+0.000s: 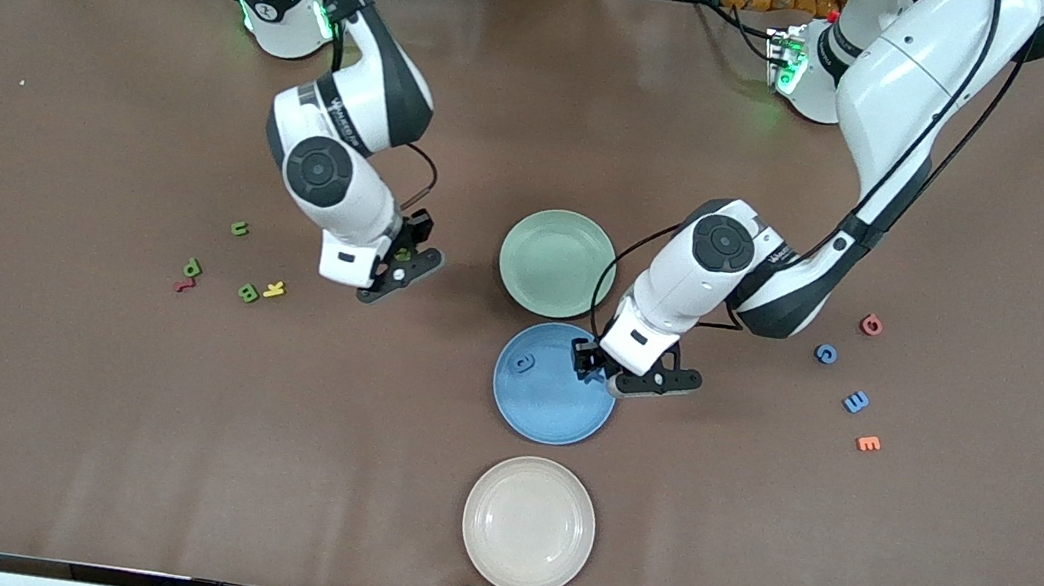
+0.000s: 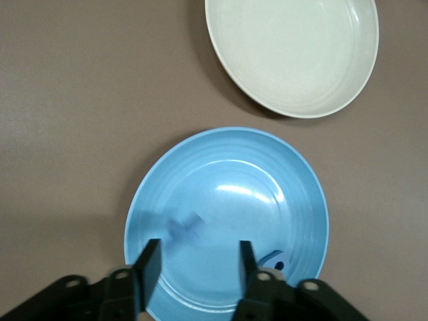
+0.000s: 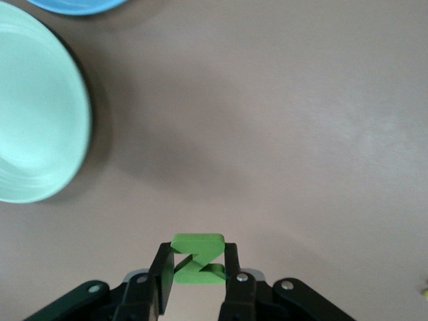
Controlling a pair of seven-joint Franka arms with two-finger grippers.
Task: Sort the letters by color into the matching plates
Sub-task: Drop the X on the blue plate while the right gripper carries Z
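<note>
Left pincer is raised with fingers parted; right pincer is raised, fingers clamped.

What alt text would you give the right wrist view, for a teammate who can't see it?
The right claw is shut on a green letter Z, held above bare brown table. The pale green plate lies off to one side of the claw with nothing visible in it, and a sliver of the blue plate shows at the frame's edge.
</note>
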